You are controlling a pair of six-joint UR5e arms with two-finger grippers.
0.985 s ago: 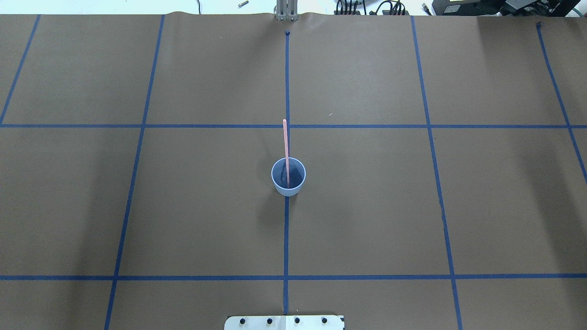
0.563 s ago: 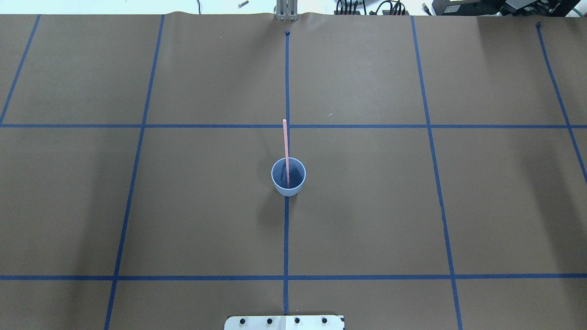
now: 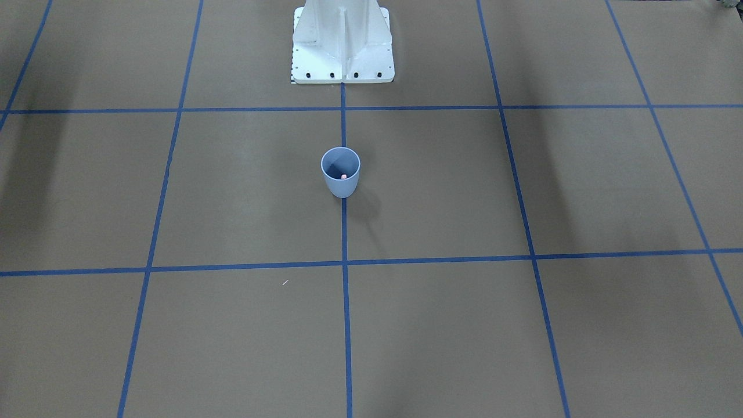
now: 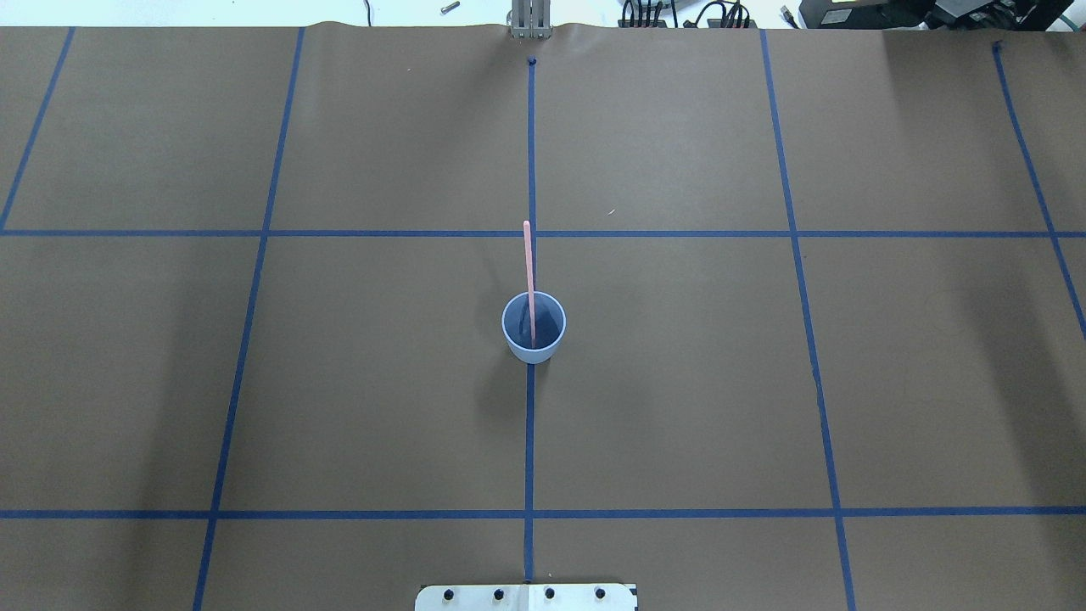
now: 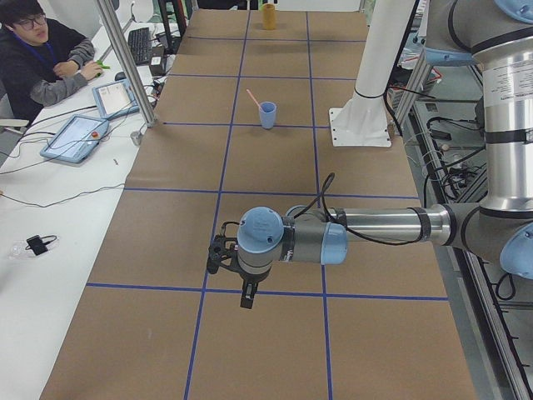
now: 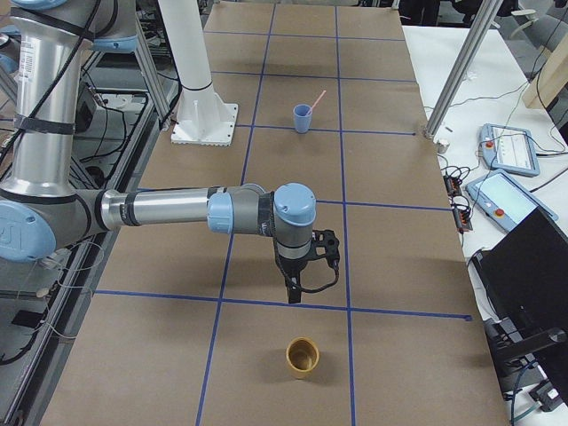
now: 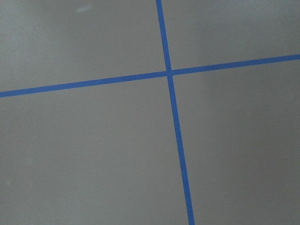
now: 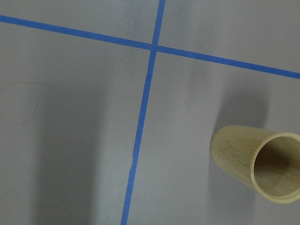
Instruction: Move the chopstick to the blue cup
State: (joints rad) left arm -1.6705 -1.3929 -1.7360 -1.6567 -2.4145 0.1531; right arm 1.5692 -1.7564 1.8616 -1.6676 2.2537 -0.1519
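Observation:
The blue cup [image 4: 534,354] stands upright at the table's middle on the centre tape line. A slim pink chopstick [image 4: 528,259] rests inside it, leaning away from the robot base over the far rim. From the front-facing view only its pink end [image 3: 343,176] shows inside the cup [image 3: 341,187]. My left gripper [image 5: 246,298] hangs far from the cup, near the table's left end, and I cannot tell whether it is open or shut. My right gripper [image 6: 294,293] hangs near the right end, and its state cannot be told either.
A tan bamboo cup [image 6: 302,358] stands empty just beyond the right gripper, also in the right wrist view [image 8: 262,164]. The white robot base [image 3: 342,46] rises behind the blue cup. A seated person [image 5: 42,58] and tablets [image 5: 75,137] line the side table.

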